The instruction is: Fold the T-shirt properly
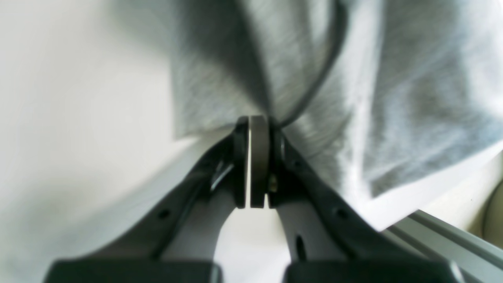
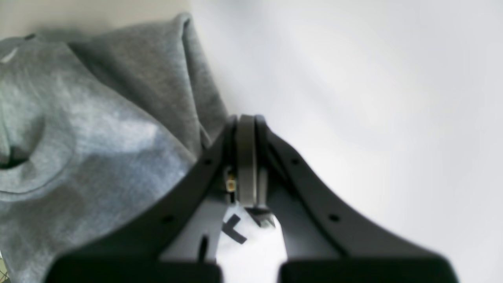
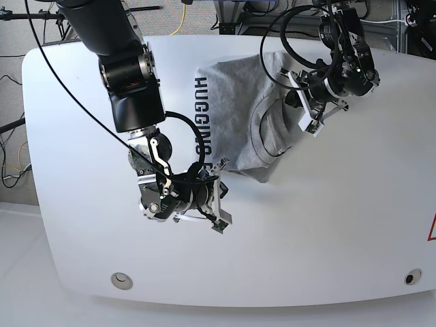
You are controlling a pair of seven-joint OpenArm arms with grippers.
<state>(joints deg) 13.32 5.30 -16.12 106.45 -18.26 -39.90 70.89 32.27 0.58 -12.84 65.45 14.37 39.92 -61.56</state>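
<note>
The grey T-shirt [image 3: 231, 102] lies rumpled at the back middle of the white table [image 3: 327, 225]. Its black "HUGGING" lettering faces up along its left side, and its right part is bunched and folded over. My left gripper [image 3: 291, 95] is at the shirt's right side. In the left wrist view this gripper [image 1: 257, 118] is shut, with the T-shirt [image 1: 412, 98] pinched at its tips and draped beyond. My right gripper [image 3: 216, 169] is at the shirt's near corner. In the right wrist view it [image 2: 245, 118] is shut, and the edge of the T-shirt [image 2: 98, 129] meets its tips.
Black cables loop from both arms over the shirt. A black tape mark [image 2: 234, 230] shows on the table under the right gripper. An aluminium rail [image 1: 452, 239] runs along the table's edge. Two round fittings [image 3: 121, 279] sit near the front edge.
</note>
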